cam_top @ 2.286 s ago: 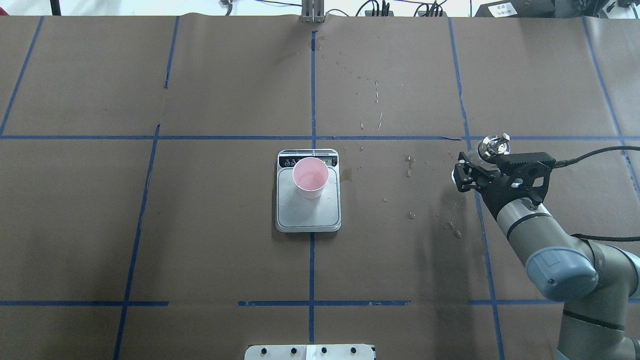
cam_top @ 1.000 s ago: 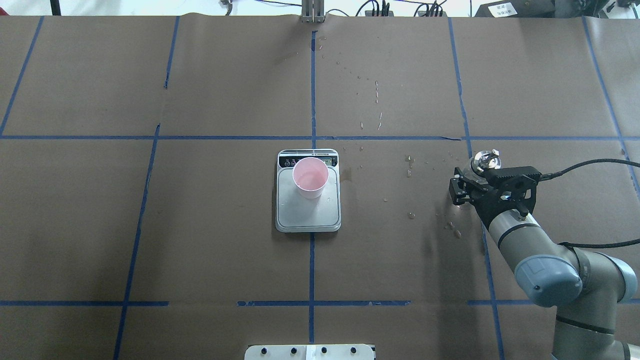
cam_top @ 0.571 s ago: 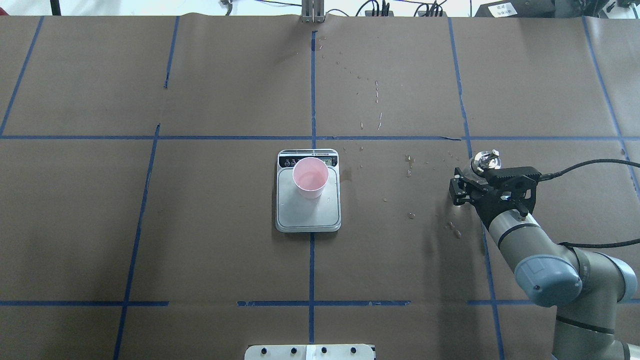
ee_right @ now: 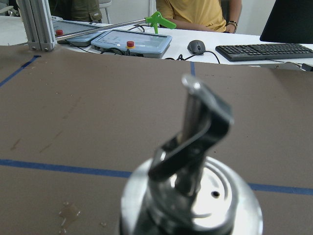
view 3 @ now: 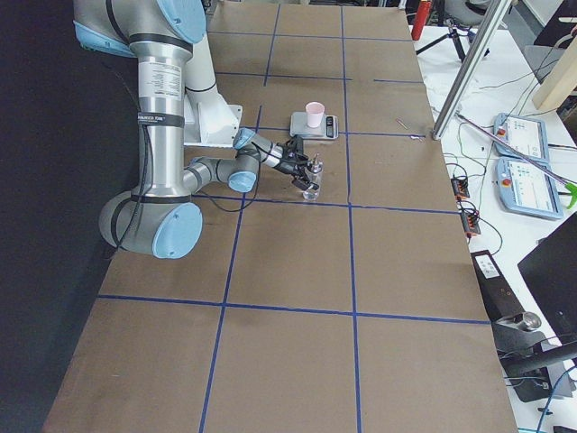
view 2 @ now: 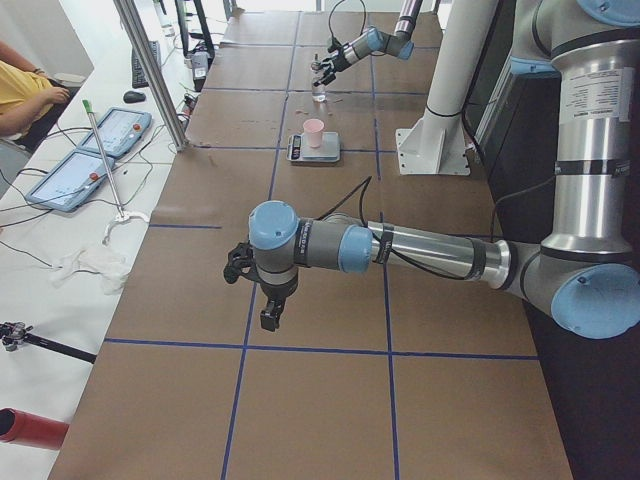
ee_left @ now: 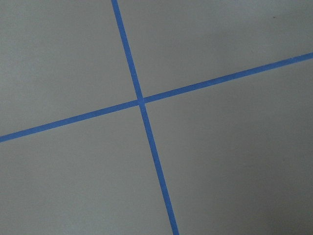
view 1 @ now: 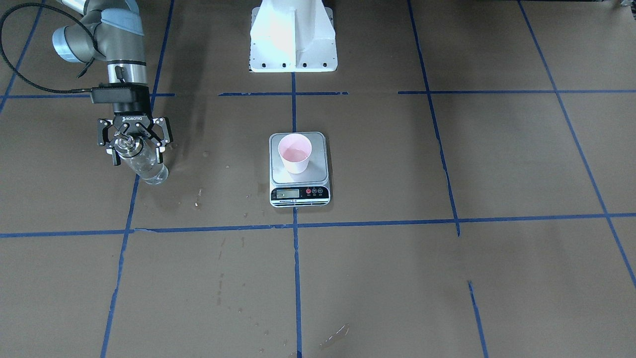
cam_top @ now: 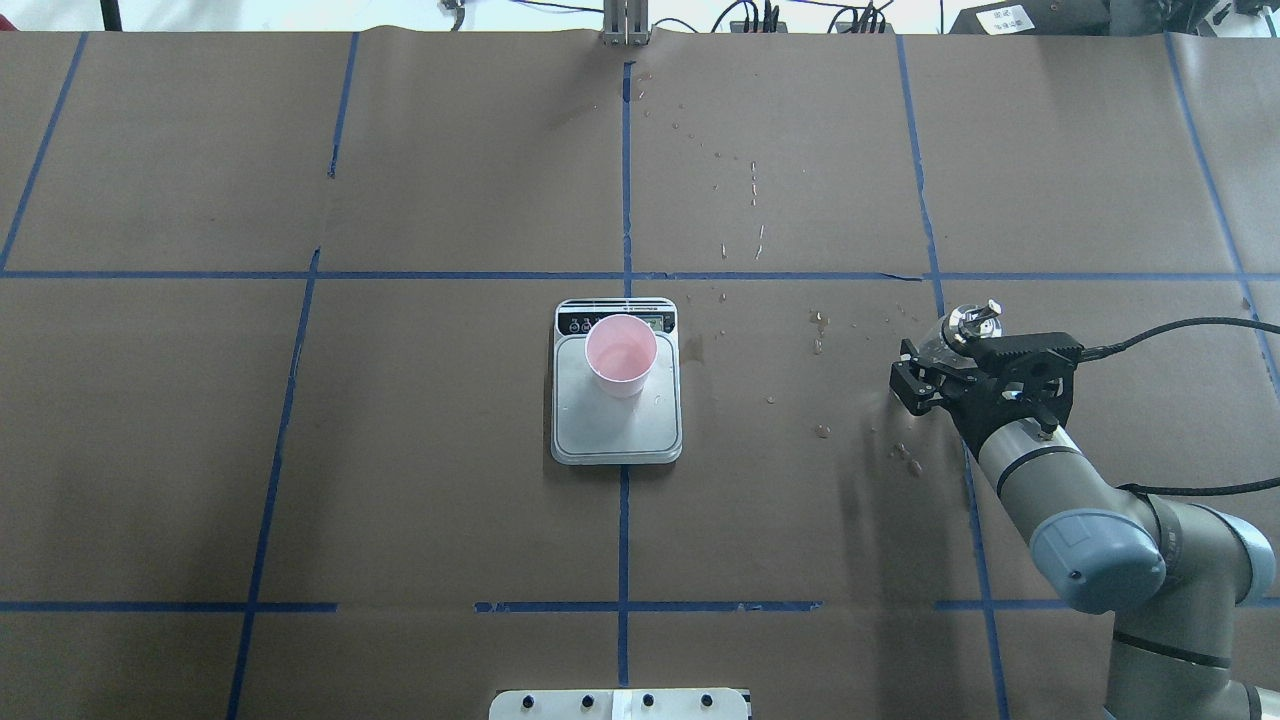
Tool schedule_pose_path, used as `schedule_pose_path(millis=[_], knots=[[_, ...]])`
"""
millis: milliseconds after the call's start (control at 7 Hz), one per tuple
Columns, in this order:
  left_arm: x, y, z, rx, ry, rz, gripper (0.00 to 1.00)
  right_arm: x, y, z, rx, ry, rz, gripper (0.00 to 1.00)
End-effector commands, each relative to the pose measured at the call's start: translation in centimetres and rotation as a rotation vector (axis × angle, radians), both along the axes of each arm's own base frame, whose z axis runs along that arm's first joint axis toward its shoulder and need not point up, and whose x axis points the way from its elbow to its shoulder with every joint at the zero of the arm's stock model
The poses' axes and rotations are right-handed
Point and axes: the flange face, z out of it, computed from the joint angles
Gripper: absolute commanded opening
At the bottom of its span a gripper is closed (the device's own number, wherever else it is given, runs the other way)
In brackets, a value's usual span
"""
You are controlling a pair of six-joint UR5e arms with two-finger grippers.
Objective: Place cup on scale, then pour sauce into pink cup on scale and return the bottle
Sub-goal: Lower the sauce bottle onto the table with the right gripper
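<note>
judging first the small, clear, cylindrical glass bottle (view 1: 144, 168), with shiny metal cap and pour spout: probably light, stiff and fragile, with a smooth wall, perhaps wet and therefore slippery. better to take hold on the round glass body under the cap, from two opposite sides, never on the thin spout. stands upright on the brown paper table cover (view 1: 397, 149), on the robot's right side, just beside a blue tape line (view 1: 130, 199), well apart from the scale. holds clear, water-like sauce (view 1: 153, 175); cannot tell the level through the glass.

looking at the right gripper (view 1: 137, 158): spread wide, one finger at each side of the bottle's upper part, seemingly with a gap to the glass, so no squeezing at this moment. seems near the end of the task, with only the retreat of the arm left.

finding the small pale pink paper cup (view 1: 295, 153) upright on the silver steel platform of the small rectangular kitchen scale (view 1: 318, 175), inside the platform's edges. contains a shallow layer, seemingly of the same sauce, far below the rim. soft and light, easy to tip or crush; no reason to touch.

noting wet spots (cam_top: 820, 430) on the paper between scale and bottle.

seeing the left gripper (view 2: 265, 305) only from the side camera, over bare paper, far from the task things; cannot tell if wide or narrow.
</note>
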Motion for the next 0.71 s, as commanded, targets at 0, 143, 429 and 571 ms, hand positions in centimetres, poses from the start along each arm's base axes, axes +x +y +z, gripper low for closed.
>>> schedule_pose_path(millis=[0, 143, 429, 571], knots=[[0.0, 0.0, 0.0, 0.0, 0.0, 0.0, 1.0, 0.0, 0.2, 0.1, -0.001, 0.0, -0.004, 1.0], [0.0, 0.0, 0.0, 0.0, 0.0, 0.0, 1.0, -0.1, 0.7, -0.2, 0.001, -0.01, -0.015, 1.0], [0.0, 0.0, 0.0, 0.0, 0.0, 0.0, 1.0, -1.3, 2.6, -0.4, -0.003, -0.033, -0.048, 1.0], [0.0, 0.0, 0.0, 0.0, 0.0, 0.0, 1.0, -1.6, 4.0, 0.4, -0.003, -0.025, -0.067, 1.0]])
